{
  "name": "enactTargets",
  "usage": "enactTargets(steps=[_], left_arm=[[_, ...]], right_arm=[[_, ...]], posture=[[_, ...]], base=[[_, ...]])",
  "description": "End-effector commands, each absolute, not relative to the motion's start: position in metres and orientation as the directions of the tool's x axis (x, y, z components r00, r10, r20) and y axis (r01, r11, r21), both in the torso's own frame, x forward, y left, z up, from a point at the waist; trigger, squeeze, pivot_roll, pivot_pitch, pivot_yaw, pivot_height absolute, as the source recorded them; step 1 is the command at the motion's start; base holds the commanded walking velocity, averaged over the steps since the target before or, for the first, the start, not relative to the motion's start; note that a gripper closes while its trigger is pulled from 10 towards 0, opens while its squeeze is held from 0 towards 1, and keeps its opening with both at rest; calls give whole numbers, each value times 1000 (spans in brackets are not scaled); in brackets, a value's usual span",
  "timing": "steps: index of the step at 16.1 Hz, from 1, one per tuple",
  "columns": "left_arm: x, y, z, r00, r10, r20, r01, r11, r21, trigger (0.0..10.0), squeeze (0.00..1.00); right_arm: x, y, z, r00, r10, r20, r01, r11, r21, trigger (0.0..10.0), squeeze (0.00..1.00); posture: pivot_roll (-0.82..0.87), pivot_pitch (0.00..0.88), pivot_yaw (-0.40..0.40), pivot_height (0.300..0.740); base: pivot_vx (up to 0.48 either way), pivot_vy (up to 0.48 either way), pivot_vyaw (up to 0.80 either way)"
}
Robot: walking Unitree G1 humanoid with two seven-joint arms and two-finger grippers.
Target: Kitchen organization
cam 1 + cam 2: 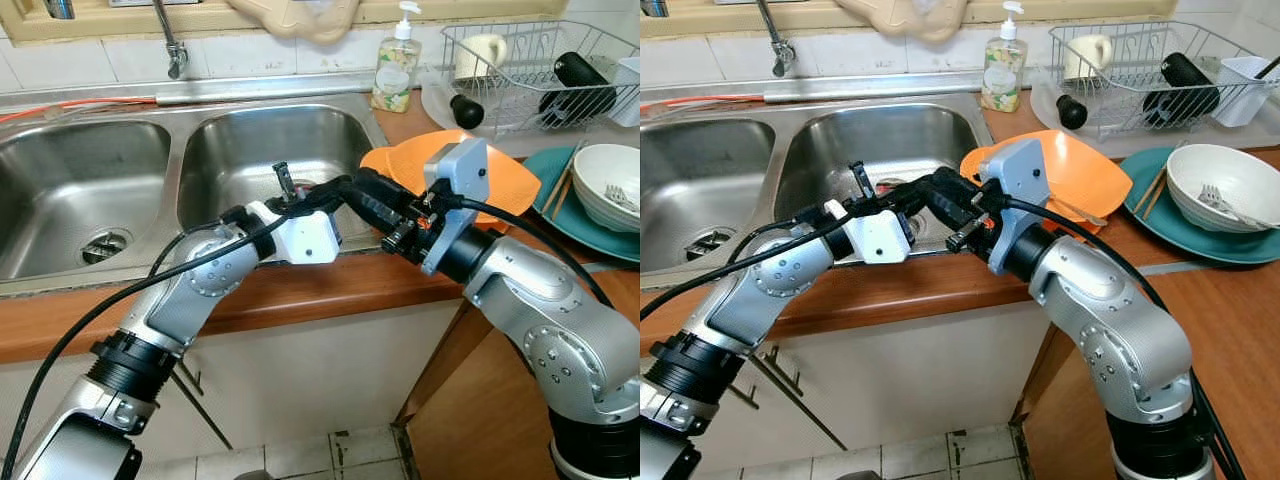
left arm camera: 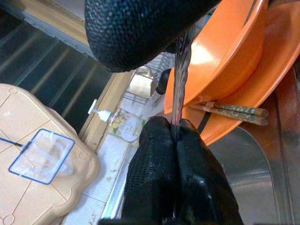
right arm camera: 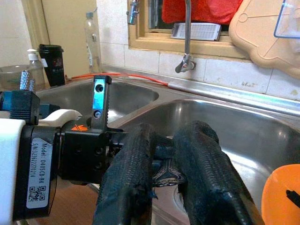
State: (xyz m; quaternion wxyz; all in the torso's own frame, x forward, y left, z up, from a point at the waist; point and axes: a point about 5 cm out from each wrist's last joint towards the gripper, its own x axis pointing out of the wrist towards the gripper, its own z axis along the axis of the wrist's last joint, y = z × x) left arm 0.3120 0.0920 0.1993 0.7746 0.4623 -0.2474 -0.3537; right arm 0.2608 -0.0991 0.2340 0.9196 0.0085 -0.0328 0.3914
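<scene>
The left claw (image 1: 318, 192) and right claw (image 1: 345, 190) meet over the right basin of the sink (image 1: 250, 140), near its front rim. Both pinch one thin metal utensil (image 2: 179, 79): the right claw's fingers (image 3: 206, 159) press together on its patterned handle, the left's on the shaft. Just beside them, an orange bowl (image 1: 500, 175) with chopsticks (image 2: 234, 112) rests on the desk (image 1: 330, 285). Toward the desk's right edge, a white bowl (image 1: 1230, 185) sits on a teal plate (image 1: 1180, 235).

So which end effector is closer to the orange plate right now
Right. The right end effector sits just beside the orange plate, its wrist overlapping the plate's near edge. The left end effector meets it from the sink side, a little farther from the plate.
</scene>
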Motion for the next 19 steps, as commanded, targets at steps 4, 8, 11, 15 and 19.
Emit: enactTargets(steps=[4, 8, 11, 15, 19], left_arm=[[319, 100, 203, 658, -752, 44, 287, 305, 908, 0, 0], [339, 126, 202, 760, -650, -1, 259, 301, 918, 0, 0], [361, 146, 202, 836, -546, -59, 258, 295, 920, 2745, 0], [381, 159, 187, 855, -450, -258, 397, 245, 885, 10000, 0], [392, 167, 169, 830, -359, -428, 539, 315, 781, 10000, 1000]], right_arm=[[262, -100, 238, 712, 698, 80, -697, 716, -34, 10000, 1000], [261, -106, 235, 728, 684, 49, -682, 729, -64, 10000, 0], [257, -109, 231, 732, 680, 28, -676, 732, -85, 10000, 0], [252, -106, 227, 716, 699, -1, -695, 711, -107, 10000, 0], [246, -106, 222, 726, 687, -15, -685, 722, -98, 10000, 0]], posture=[[-115, 0, 32, 740], [-124, 0, 37, 740], [-133, 0, 43, 740], [-141, 0, 52, 740], [-169, 0, 87, 740]], base=[[0, 0, 0], [0, 0, 0], [0, 0, 0], [0, 0, 0], [0, 0, 0]])
